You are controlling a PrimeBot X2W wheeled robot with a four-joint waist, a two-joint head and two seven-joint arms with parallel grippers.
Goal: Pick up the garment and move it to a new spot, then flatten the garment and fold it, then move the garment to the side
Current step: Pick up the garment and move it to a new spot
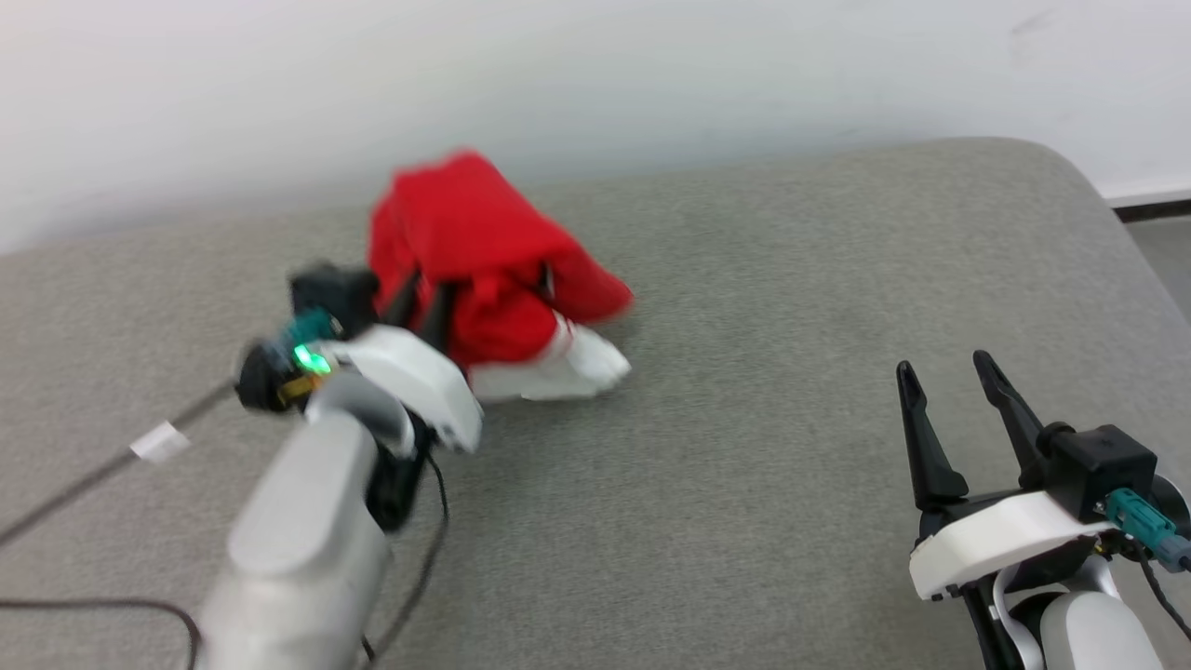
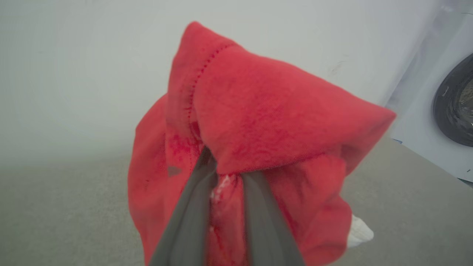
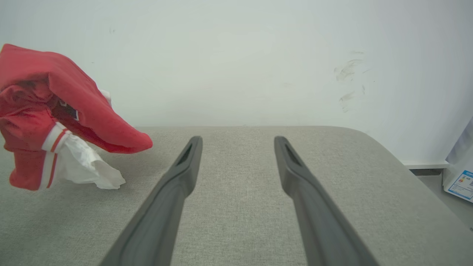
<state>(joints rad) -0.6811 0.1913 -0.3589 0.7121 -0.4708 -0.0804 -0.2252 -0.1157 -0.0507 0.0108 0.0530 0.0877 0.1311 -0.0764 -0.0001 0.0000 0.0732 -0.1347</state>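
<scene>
The garment [image 1: 475, 251] is a red jersey bunched into a lump, with a white sleeve [image 1: 558, 368] hanging at its lower edge. My left gripper [image 1: 423, 302] is shut on the garment's red cloth and holds it lifted over the grey surface. In the left wrist view the cloth [image 2: 266, 122] drapes over both fingers, which pinch a fold at their tips [image 2: 225, 166]. From the right wrist the garment [image 3: 40, 111] hangs at the far left, striped trim and white sleeve trailing down. My right gripper [image 1: 949, 381] stands open and empty at the lower right, far from the garment.
A grey padded surface [image 1: 763, 372] spans the scene, with a white wall behind it. Its rounded right edge [image 1: 1107, 195] drops to the floor. A white appliance with a dark round door [image 2: 454, 99] stands beyond the far right. A dark cable [image 1: 102, 465] trails left of my left arm.
</scene>
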